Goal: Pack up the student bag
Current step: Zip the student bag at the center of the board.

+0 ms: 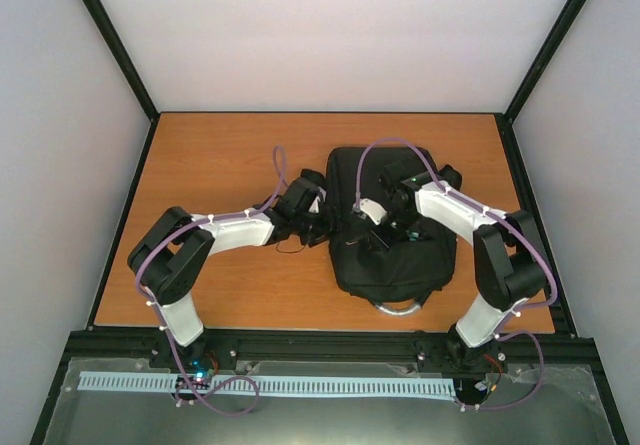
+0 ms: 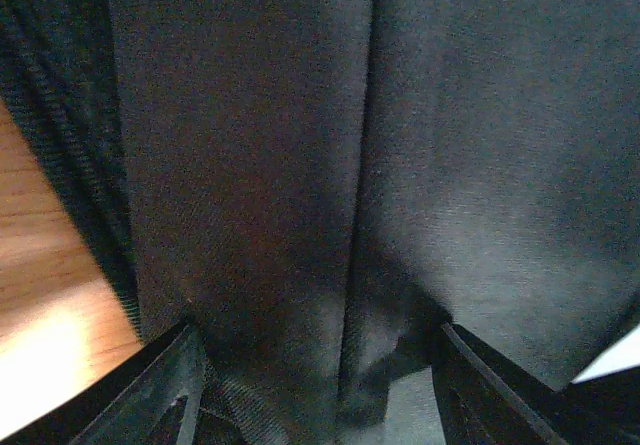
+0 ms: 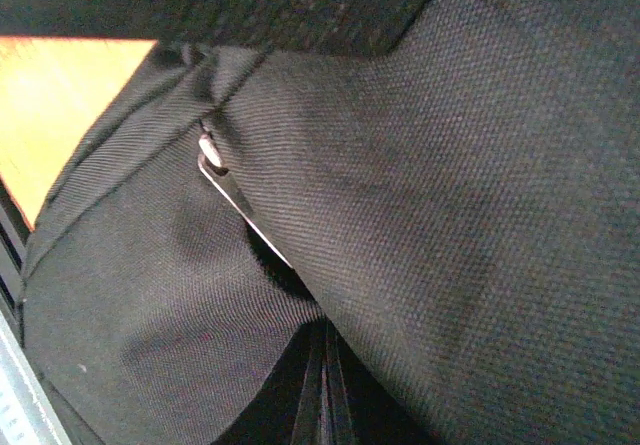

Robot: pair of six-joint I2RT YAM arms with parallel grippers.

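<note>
Right gripper [image 1: 378, 237] atop student bag [image 1: 405, 270]

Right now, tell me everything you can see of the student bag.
The student bag is a large black backpack of coarse woven fabric, lying flat on the wooden table, right of centre. A grey loop handle sticks out at its near end. What looks like a silver zip pull lies beside a dark gap in the cloth. The left jaws stand apart at its left edge, fabric between them; the right jaws, shut, are down over its middle.
</note>
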